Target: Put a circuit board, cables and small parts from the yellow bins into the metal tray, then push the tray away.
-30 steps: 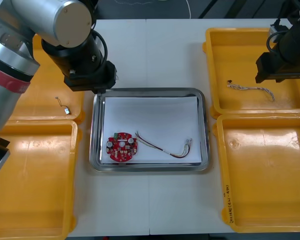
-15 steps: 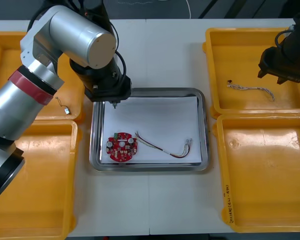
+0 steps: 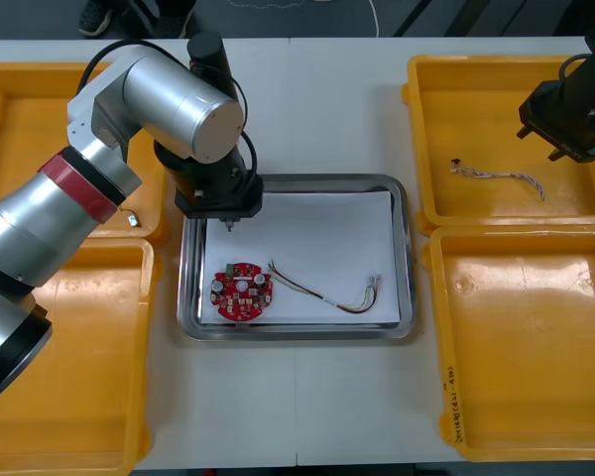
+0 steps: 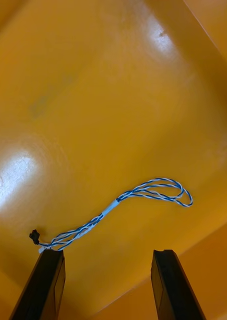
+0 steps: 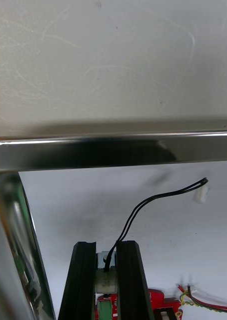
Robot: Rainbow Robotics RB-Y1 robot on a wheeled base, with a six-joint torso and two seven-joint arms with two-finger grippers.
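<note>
Left gripper (image 5: 106, 272) with cable (image 5: 143, 204), seemingly vertical

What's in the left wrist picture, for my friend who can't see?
The left gripper pinches a small metal part with a thin black cable over the white inside of a shiny metal tray. A round red circuit board lies nearby.

Black handwritten marking (image 3: 450, 402) on rim of near right yellow bin (image 3: 535, 337); characters unreadable.
</note>
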